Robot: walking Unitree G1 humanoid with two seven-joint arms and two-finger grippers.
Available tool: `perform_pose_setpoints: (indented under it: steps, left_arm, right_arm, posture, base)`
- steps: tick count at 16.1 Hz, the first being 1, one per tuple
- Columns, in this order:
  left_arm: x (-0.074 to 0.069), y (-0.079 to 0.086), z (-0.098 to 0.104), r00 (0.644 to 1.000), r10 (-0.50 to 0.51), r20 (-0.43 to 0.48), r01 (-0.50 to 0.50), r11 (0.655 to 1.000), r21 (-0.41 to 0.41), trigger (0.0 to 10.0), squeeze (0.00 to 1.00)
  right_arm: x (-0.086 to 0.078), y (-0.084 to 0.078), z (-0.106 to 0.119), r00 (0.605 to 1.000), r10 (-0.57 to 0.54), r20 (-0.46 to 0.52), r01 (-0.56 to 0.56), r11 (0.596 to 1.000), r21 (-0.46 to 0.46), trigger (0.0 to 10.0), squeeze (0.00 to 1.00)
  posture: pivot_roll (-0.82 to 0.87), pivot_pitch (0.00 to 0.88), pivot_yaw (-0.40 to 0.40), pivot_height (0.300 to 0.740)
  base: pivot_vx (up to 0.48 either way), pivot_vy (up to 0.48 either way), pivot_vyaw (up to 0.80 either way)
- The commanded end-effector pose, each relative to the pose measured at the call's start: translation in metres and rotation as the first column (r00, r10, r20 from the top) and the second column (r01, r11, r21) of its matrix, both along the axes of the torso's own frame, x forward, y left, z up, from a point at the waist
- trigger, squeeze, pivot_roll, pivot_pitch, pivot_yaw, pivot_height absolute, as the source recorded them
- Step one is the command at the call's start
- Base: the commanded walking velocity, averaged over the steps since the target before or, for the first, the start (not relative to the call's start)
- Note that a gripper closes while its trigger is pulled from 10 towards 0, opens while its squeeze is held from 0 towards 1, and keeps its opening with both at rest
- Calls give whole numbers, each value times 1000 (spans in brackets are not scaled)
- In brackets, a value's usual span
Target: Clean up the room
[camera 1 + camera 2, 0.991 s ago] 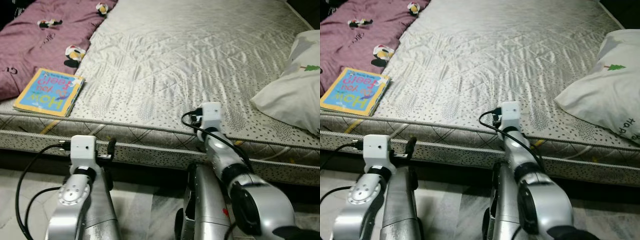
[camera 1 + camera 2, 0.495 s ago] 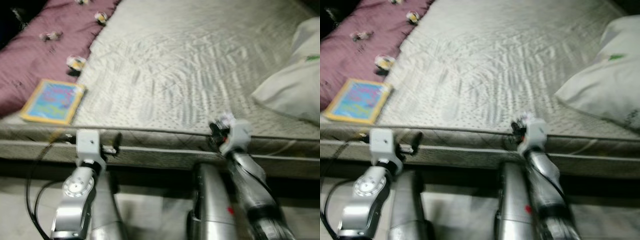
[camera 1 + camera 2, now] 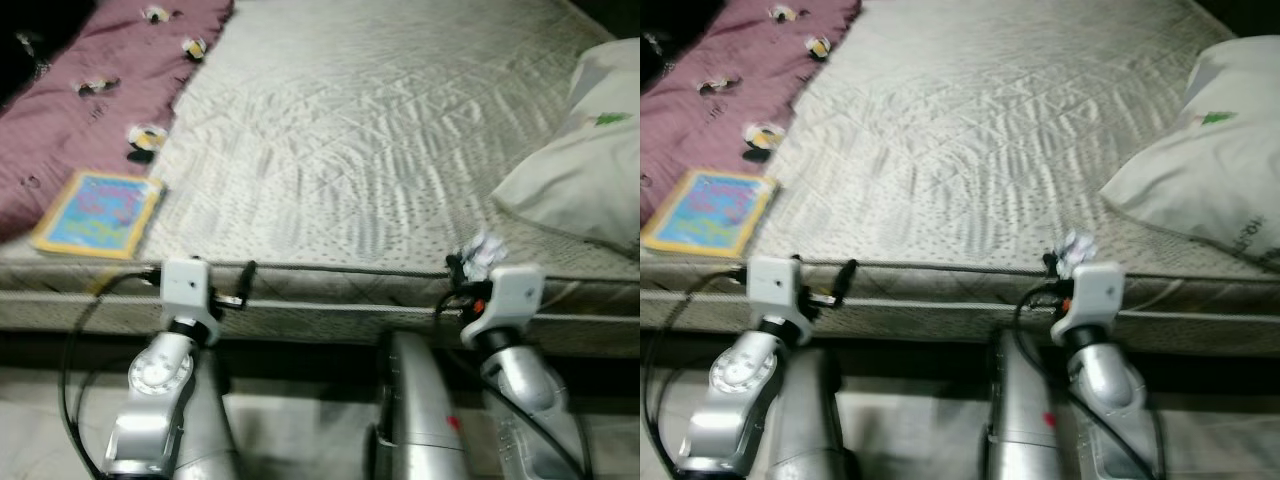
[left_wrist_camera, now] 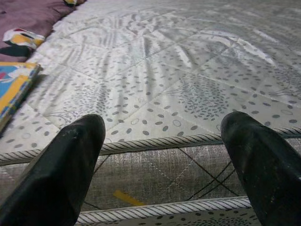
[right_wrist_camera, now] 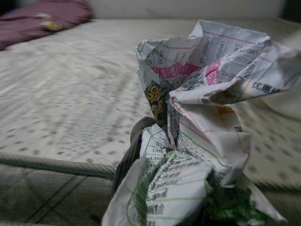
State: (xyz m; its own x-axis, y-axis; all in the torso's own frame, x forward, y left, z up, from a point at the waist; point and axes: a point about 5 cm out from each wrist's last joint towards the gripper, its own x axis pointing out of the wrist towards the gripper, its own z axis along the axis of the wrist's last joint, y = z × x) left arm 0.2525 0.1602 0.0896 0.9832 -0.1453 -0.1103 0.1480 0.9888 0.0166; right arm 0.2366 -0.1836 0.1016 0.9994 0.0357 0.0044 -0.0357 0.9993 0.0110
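Maroon blanket point(image 3: 75, 100) far left on mattress point(image 3: 360, 150), picture book point(image 3: 98, 212) near front edge, left gripper point(image 4: 160, 169) spread wide and holding nothing at mattress edge, right gripper point(image 5: 141, 150) pinched on crumpled paper point(image 5: 197, 141) at mattress front edge, white pillow point(image 3: 590, 170) far right.
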Motion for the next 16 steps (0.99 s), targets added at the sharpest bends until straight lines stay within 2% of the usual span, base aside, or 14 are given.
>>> perform_pose_setpoints:
  steps: [1, 2, 3, 4, 5, 8, 11, 16]
  left_arm:
    - [0, 6, 0, 1000, 26, -2, -26, 1000, 6, 10000, 0]
    - [-1, 6, -2, 1000, 30, -7, -30, 1000, 3, 10000, 0]
    - [-4, 3, -7, 999, 22, -26, -22, 1000, -5, 10000, 0]
    - [-6, 1, -9, 999, 19, -30, -19, 1000, -6, 10000, 0]
    - [-7, -2, -11, 999, 13, -35, -14, 1000, -9, 10000, 0]
    - [-11, 2, -13, 998, 57, -37, -57, 998, -22, 10000, 0]
    - [-8, 2, -8, 997, 72, -11, -72, 997, -21, 10000, 0]
    - [-4, 3, -8, 998, 66, -10, -67, 998, -16, 10000, 0]
  right_arm:
    - [-2, 21, 2, 1000, 24, -2, -23, 999, 38, 0, 0]
    - [-4, 27, 2, 999, 46, -3, -46, 999, 27, 0, 0]
    - [-1, 34, 3, 997, 81, 1, -81, 995, 56, 0, 0]
    - [1, 34, 4, 997, 78, 4, -78, 995, 62, 1373, 0]
    - [9, 34, 5, 999, 48, -1, -48, 994, 93, 10000, 0]
    - [20, 47, 10, 995, 96, 2, -96, 992, 76, 10000, 0]
    - [26, 41, 13, 996, 88, 0, -88, 993, 84, 10000, 0]
    - [29, 41, 16, 996, 88, 3, -88, 994, 69, 10000, 0]
  posture:
    - [-75, 0, 56, 447]
    - [-75, 0, 56, 447]
    - [-71, 0, 64, 447]
    - [-66, 0, 60, 447]
    - [-54, 0, 54, 456]
    - [-36, 0, 20, 491]
    - [-20, 0, -13, 521]
    - [-45, 0, 2, 574]
  base:
    - [0, 0, 0]
    - [0, 0, 0]
    - [0, 0, 0]
    - [0, 0, 0]
    - [0, 0, 0]
    - [0, 0, 0]
    - [0, 0, 0]
    - [0, 0, 0]
